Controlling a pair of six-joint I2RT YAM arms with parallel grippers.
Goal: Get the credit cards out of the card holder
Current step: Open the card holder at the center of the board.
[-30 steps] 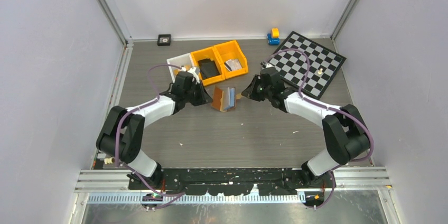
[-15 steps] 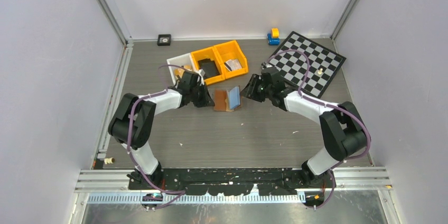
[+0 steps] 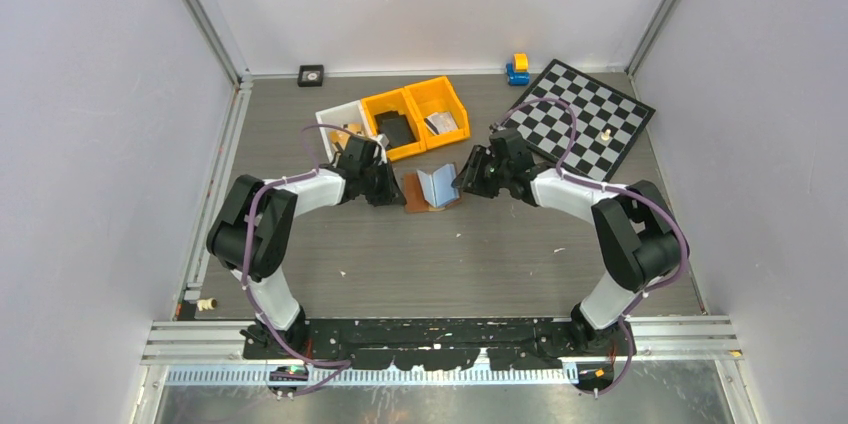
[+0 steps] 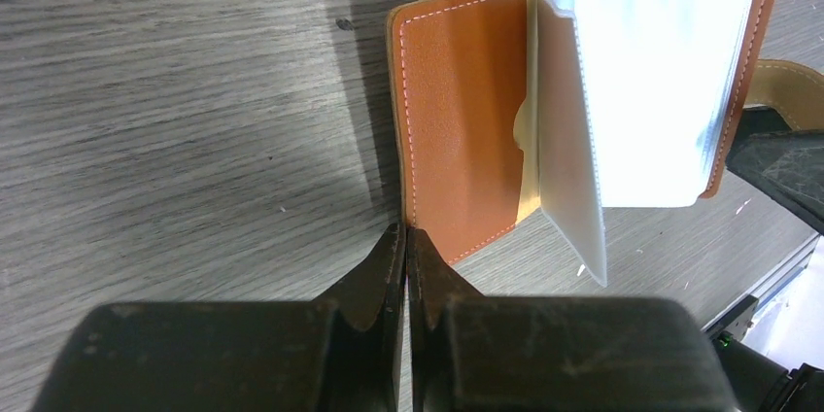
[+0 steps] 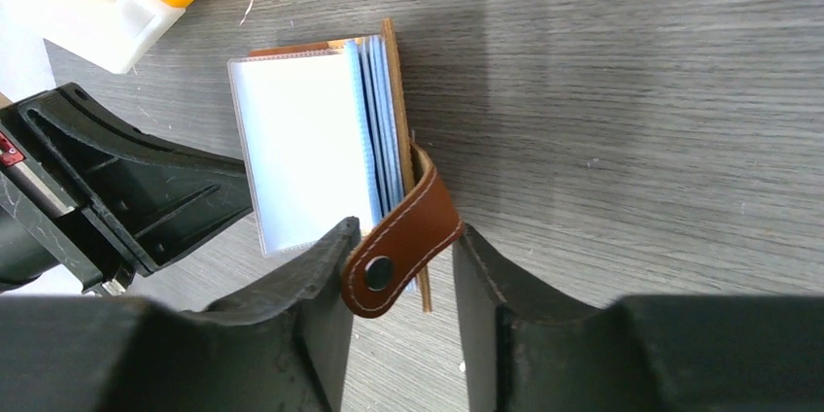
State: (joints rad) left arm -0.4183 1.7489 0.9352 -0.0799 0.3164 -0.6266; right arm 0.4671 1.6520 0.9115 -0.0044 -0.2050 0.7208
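Note:
The card holder (image 3: 428,188) lies open on the table, reddish-brown cover down (image 4: 462,130). Its clear sleeves look pale blue, also seen as a stack of blue edges in the right wrist view (image 5: 374,125). My left gripper (image 3: 394,194) is shut, its tips (image 4: 406,237) pinching the near left edge of the cover. My right gripper (image 3: 463,184) is open at the holder's right side. The snap strap (image 5: 403,237) lies between its fingers and touches the left finger (image 5: 326,266).
Two orange bins (image 3: 440,96) and a white bin (image 3: 335,121) stand just behind the holder; one orange bin holds a black wallet-like object (image 3: 395,130). A chessboard (image 3: 585,124) lies at the back right, a blue-yellow toy (image 3: 517,68) and a small black square (image 3: 311,75) by the back wall.
The holder stood upright a second ago and is now open wider. Both grippers have come down with it, and the right gripper now has the strap between its fingers.

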